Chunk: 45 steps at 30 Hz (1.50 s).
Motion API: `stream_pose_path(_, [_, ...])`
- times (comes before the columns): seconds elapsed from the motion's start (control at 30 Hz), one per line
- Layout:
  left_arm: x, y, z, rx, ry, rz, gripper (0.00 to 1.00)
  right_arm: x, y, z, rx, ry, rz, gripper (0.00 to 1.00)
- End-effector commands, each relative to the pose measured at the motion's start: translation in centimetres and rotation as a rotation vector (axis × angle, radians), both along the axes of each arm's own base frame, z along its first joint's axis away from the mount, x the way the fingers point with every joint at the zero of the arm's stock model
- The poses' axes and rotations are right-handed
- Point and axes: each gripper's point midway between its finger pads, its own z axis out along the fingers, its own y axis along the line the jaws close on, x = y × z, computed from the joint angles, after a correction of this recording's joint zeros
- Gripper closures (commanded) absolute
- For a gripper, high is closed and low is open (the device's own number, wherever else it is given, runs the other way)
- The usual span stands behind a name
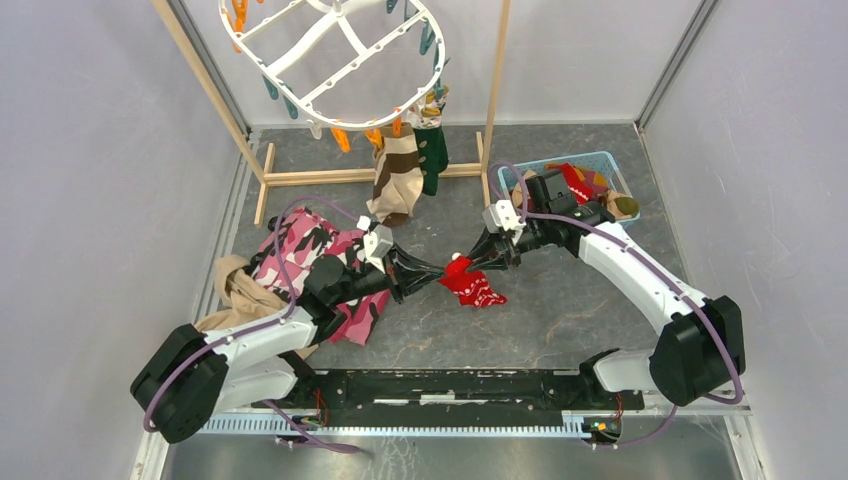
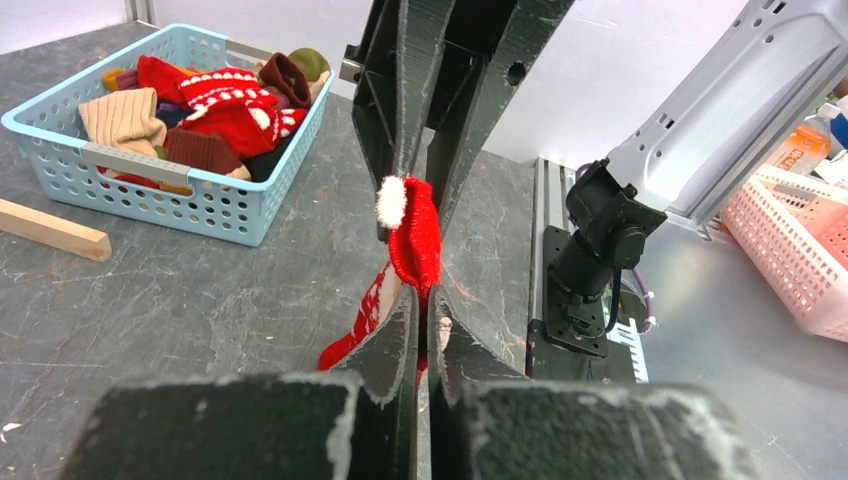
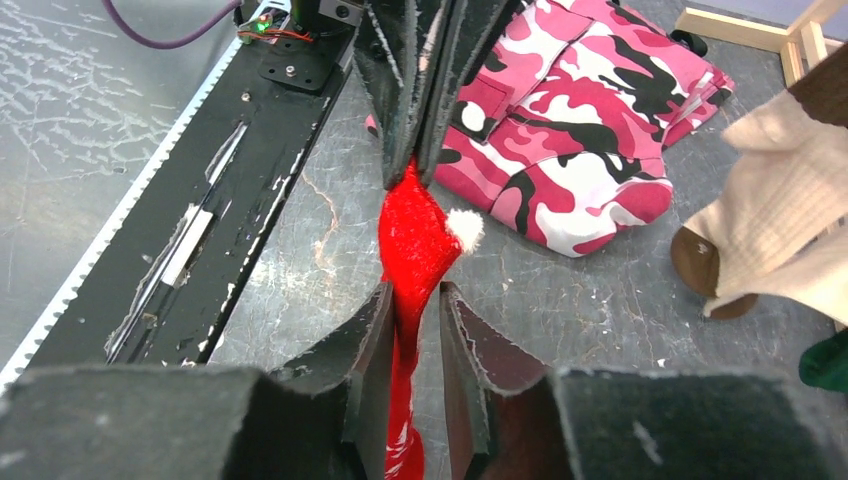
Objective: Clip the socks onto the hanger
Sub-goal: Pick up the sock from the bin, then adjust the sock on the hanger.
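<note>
Plainly the red sock (image 1: 475, 287) looks light, limp and unlikely to slip; it is best taken by one end so the rest hangs free for a clip. It sits between the two sets of fingertips. The left gripper (image 2: 422, 300) is clenched on it. The right gripper (image 3: 412, 295) stands slightly parted around it, perhaps just brushing it. Both arms reach inward with tips nearly meeting, and the hanger (image 1: 353, 38) is well beyond them.
</note>
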Motion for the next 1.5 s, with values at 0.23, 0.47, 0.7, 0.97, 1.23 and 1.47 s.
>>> stream_pose_path(0.23, [0.5, 0.1, 1.9, 0.005, -0.071, 0.020, 0.98, 1.1, 1.1, 1.6, 0.015, 0.008, -0.057, 0.74])
stream_pose_path(0.47, [0.7, 0.2, 2.1, 0.016, -0.074, 0.035, 0.98, 1.0, 1.1, 1.6, 0.008, 0.016, -0.059, 0.66])
stream_pose_path(0.7, [0.9, 0.4, 2.5, 0.015, -0.074, 0.056, 0.98, 1.1, 1.6, 1.5, -0.006, 0.019, -0.077, 0.75])
stream_pose_path(0.97, [1.6, 1.1, 2.7, 0.013, -0.041, 0.116, 0.95, 5.2, 1.3, 1.4, -0.027, 0.033, -0.376, 1.00])
stream_pose_path(1.23, [5.0, 6.1, 1.7, 0.041, 0.157, 0.462, 0.25, 6.0, 1.6, 1.1, -0.002, 0.107, -0.445, 1.00])
stream_pose_path(1.47, [6.9, 11.4, 4.2, 0.044, 0.192, 0.559, 0.00, 5.4, 1.7, 1.5, 0.001, 0.097, -0.400, 1.00])
